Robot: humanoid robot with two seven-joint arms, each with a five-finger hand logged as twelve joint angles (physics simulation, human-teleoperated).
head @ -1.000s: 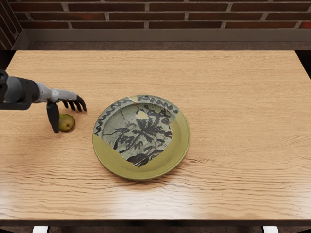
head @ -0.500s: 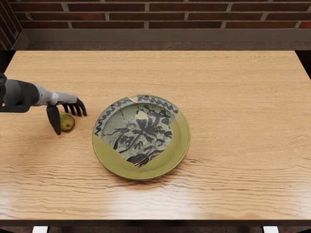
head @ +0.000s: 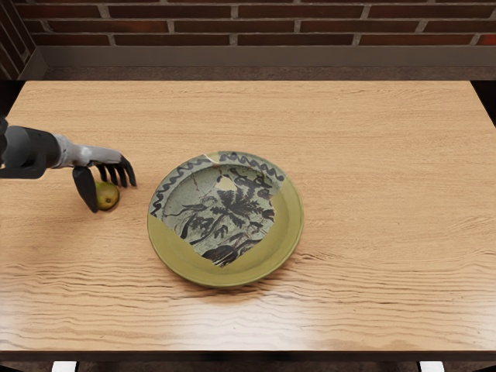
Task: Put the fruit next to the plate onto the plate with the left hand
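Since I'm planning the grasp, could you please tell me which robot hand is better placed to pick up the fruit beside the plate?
The left robot hand: it hovers, open, right at the fruit, left of the plate. The right arm is out of view.

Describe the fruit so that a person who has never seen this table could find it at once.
Start at the wooden table and find the large green patterned plate near its middle. Just left of the plate, under the left hand, lies the fruit. It is the only small, round, yellow-green thing there.
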